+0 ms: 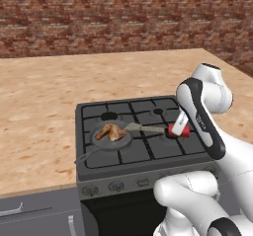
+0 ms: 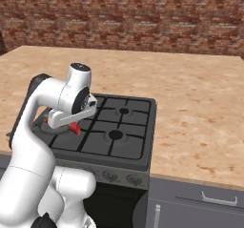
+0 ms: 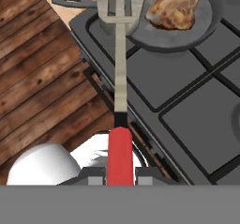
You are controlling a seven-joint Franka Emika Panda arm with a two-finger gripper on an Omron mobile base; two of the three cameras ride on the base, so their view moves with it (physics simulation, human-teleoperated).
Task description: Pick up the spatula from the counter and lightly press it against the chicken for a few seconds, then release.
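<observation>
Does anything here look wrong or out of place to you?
Nothing spilled or broken. The spatula, held in the gripper, has its blade at the rim of the pan beside the chicken, not on it. The pan handle juts toward the front corner of the stove.

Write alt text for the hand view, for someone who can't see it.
A red-handled spatula, gripped between the fingers, reaches its slotted metal blade over the edge of a pan holding chicken, with the blade beside the meat. The pan sits on a dark stove, with wooden floor at the left.
</observation>
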